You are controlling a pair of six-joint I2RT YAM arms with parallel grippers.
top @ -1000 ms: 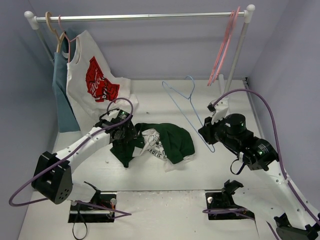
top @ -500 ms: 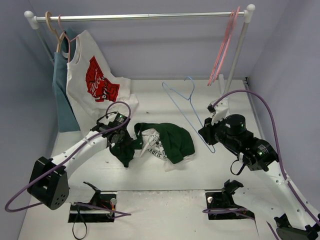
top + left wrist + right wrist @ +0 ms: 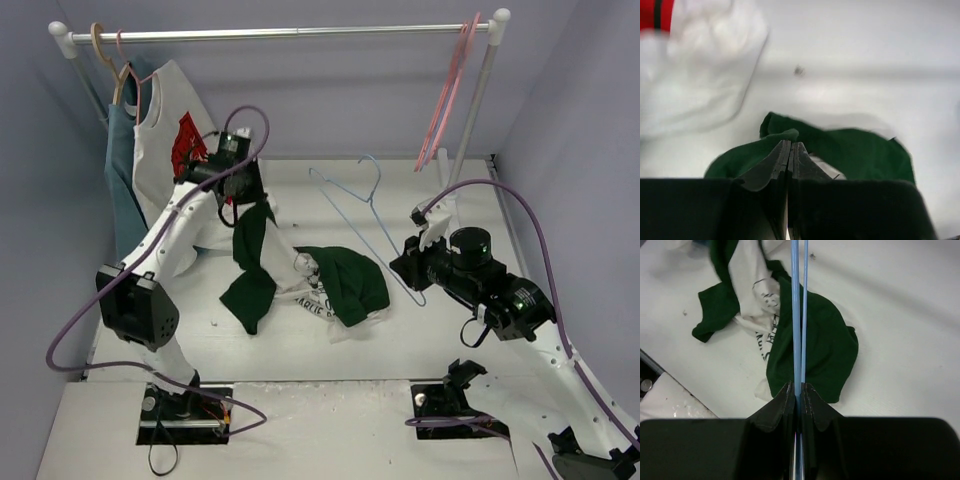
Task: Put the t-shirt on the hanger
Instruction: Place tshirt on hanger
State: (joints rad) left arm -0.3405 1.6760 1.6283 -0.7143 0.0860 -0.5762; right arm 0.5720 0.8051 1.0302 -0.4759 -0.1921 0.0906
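The t-shirt (image 3: 345, 282) lies crumpled mid-table, white body and dark green sleeves. One green sleeve (image 3: 255, 240) is drawn up off the table by my left gripper (image 3: 245, 200), which is shut on it. In the left wrist view the shut jaws of the left gripper (image 3: 790, 145) have green t-shirt cloth (image 3: 855, 155) at their tip. My right gripper (image 3: 408, 262) is shut on the light blue wire hanger (image 3: 358, 228), held just right of the shirt. In the right wrist view the hanger (image 3: 796, 315) runs out from the right gripper (image 3: 799, 387) over the t-shirt (image 3: 825, 350).
A clothes rail (image 3: 280, 34) spans the back. A white shirt with red graphic (image 3: 160, 110) and a blue-grey garment (image 3: 120, 180) hang at its left, close behind my left arm. Pink hangers (image 3: 450, 90) hang at its right. The white shirt (image 3: 700, 75) fills the left wrist view's upper left.
My left gripper shut on the green sleeve and rose toward the back left, pulling that part of the t-shirt up. The hanger's far end shifted slightly left.
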